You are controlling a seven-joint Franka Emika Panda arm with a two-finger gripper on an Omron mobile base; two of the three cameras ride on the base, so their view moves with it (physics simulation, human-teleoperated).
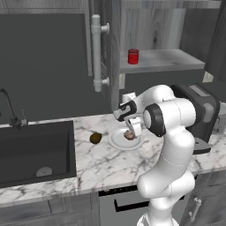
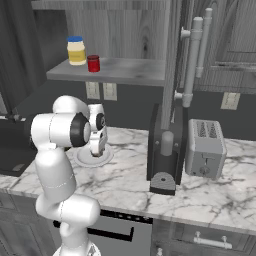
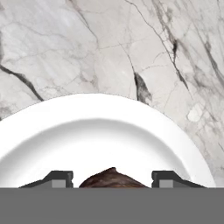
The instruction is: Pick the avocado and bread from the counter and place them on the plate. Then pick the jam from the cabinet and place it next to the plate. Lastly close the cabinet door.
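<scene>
Placing bread [image 3: 112, 177] on plate [image 3: 65, 131] | gripper [image 1: 131, 132] is closed on bread just above plate | avocado [image 1: 96, 138] is left on worktop [image 1: 101, 163] beside plate | release is called for next.

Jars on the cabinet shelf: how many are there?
2. The red jam stands near the shelf's front edge, and a pale yellow jar with a blue lid stands close beside it. More may be hidden behind the cabinet door.

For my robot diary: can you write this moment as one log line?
gripper: holding bread over plate | avocado: on counter | jam: in cabinet
</scene>
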